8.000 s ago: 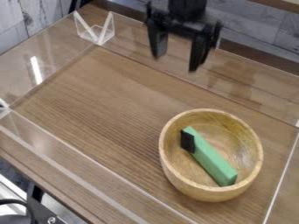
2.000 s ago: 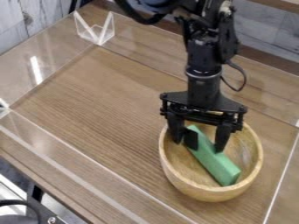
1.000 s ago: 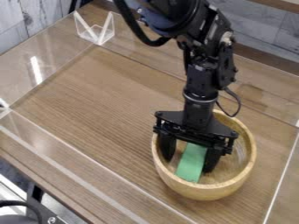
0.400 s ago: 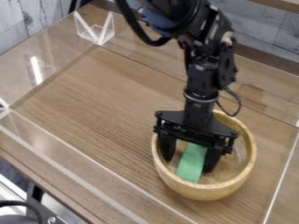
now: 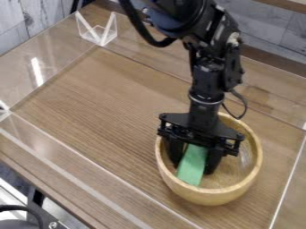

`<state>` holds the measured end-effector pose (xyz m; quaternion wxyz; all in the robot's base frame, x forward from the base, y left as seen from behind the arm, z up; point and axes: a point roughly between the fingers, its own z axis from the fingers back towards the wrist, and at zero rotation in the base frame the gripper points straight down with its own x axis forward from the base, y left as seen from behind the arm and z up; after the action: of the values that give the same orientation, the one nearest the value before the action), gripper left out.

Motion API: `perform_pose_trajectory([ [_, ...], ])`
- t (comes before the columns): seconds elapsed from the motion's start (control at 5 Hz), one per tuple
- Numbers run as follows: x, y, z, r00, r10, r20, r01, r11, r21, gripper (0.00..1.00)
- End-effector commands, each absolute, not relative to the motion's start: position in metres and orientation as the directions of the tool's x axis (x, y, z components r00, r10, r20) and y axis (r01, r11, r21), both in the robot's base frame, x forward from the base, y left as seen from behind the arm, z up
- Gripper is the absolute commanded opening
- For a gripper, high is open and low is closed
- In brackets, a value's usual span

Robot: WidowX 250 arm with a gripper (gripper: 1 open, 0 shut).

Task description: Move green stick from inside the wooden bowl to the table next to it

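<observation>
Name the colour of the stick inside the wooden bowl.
Bright green stick, seen in the camera view.

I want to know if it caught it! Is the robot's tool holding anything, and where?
Yes. The tool has shut on the green stick, pinching its long sides near the upper end, down inside the wooden bowl.

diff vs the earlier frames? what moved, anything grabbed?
The gripper came from the far side of the table down into the wooden bowl, straddled the green stick with jaws open, and has now closed on it. The bowl slid slightly left and the stick turned from diagonal to between the fingers. The stick is still inside the bowl, not lifted.
</observation>
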<state>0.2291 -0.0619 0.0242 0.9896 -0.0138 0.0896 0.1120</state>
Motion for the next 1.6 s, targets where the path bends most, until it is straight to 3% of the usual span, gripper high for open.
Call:
perform_pose_trajectory([
  [0.0,0.230,-0.061,0.023,0.959,0.219,-0.182,-0.225,0.974,-0.009,0.00],
  [0.4,0.234,-0.062,0.046,0.961,0.215,-0.172,-0.225,0.973,-0.042,0.00],
  [1.4,0.233,-0.066,0.061,0.953,0.209,-0.222,-0.229,0.971,-0.070,0.00],
])
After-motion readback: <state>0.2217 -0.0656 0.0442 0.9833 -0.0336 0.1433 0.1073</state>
